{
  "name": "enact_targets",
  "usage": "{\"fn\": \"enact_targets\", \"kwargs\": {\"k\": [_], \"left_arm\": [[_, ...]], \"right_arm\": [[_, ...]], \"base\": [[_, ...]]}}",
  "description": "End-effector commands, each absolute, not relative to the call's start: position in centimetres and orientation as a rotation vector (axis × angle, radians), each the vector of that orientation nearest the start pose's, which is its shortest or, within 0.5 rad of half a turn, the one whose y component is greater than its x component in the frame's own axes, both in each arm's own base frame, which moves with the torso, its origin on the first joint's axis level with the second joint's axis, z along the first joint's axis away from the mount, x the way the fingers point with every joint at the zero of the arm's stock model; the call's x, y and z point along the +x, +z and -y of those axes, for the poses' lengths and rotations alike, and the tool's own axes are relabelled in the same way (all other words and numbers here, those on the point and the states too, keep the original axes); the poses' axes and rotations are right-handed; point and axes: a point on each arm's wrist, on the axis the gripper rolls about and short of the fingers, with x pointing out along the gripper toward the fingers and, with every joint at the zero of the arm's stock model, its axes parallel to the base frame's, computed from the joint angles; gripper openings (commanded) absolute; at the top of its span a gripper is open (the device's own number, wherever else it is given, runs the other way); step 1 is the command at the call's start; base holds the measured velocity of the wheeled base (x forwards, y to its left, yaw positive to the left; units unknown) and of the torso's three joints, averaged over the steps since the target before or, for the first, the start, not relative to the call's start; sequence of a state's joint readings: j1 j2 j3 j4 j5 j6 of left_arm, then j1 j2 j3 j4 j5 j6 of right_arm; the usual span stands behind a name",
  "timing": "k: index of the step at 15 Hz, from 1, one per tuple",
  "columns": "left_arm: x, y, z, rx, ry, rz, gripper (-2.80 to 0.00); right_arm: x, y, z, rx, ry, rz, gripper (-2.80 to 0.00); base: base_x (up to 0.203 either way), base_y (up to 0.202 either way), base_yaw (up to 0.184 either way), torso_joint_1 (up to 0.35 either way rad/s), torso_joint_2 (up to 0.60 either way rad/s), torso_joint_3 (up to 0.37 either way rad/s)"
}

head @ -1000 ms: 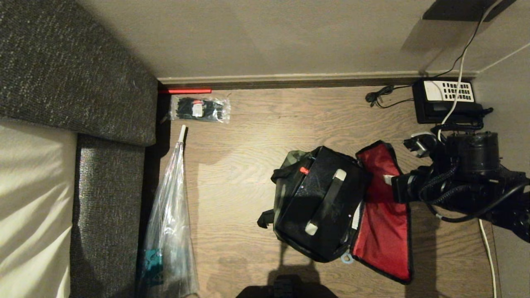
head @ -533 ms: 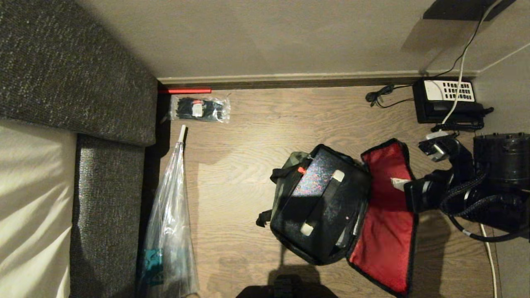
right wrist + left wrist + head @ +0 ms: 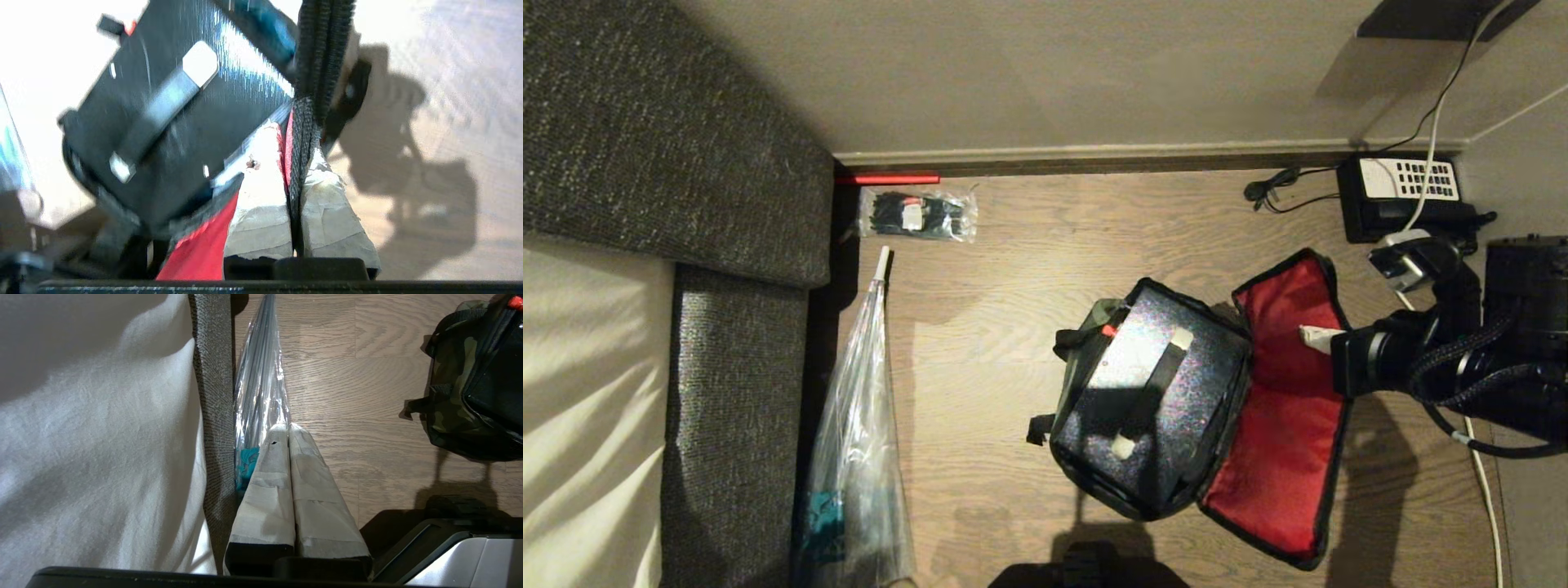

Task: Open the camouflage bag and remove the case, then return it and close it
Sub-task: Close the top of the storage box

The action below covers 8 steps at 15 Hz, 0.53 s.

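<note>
- Your right gripper (image 3: 295, 163) has its jaws pinched on the black edge of the red-lined flap (image 3: 1278, 425) of the camouflage bag (image 3: 1086, 343), holding that flap folded outward, away from the bag body.
- Your case (image 3: 1156, 384) sits inside the open bag, speckled top and black handle (image 3: 1147, 390) facing up; the small red tab on the bag's rim is at the end of the bag nearer the wall.
- Your bag rests on the wooden floor (image 3: 1013, 286); beyond the bag, by the wall, sits a black telephone (image 3: 1401, 196).
- Your left gripper (image 3: 288, 433) has its jaws pressed together on nothing, parked well apart from the bag, beside the bed (image 3: 102, 437) and over a clear plastic sleeve (image 3: 259, 375).
</note>
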<state>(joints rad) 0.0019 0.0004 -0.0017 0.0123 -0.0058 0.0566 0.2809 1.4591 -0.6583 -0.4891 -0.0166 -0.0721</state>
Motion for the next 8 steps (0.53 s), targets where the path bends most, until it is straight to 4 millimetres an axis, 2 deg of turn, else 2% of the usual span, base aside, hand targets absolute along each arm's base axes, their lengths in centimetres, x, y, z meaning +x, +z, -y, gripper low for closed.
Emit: {"fn": "enact_targets", "kwargs": {"k": [1, 2, 3, 5, 8], "left_arm": [[-2.3, 7.5, 0.0, 0.057, -0.003, -0.009, -2.8], [-2.3, 7.5, 0.0, 0.057, -0.003, -0.009, -2.8], [-2.3, 7.5, 0.0, 0.057, -0.003, -0.009, -2.8], [-2.3, 7.5, 0.0, 0.057, -0.003, -0.009, -2.8], [-2.3, 7.5, 0.0, 0.057, -0.003, -0.009, -2.8]], "right_arm": [[22.9, 19.7, -6.6, -0.118, 0.278, -0.29, -2.8], [22.8, 19.4, -6.6, -0.12, 0.277, -0.303, -2.8], [22.9, 20.6, -6.6, -0.113, 0.276, -0.26, -2.8], [22.9, 21.0, -6.6, -0.115, 0.274, -0.241, -2.8], [21.0, 23.2, -6.1, -0.102, 0.281, -0.165, -2.8]], "base": [[0.0, 0.0, 0.0, 0.0, 0.0, 0.0], [0.0, 0.0, 0.0, 0.0, 0.0, 0.0], [0.0, 0.0, 0.0, 0.0, 0.0, 0.0], [0.0, 0.0, 0.0, 0.0, 0.0, 0.0], [0.0, 0.0, 0.0, 0.0, 0.0, 0.0]]}}
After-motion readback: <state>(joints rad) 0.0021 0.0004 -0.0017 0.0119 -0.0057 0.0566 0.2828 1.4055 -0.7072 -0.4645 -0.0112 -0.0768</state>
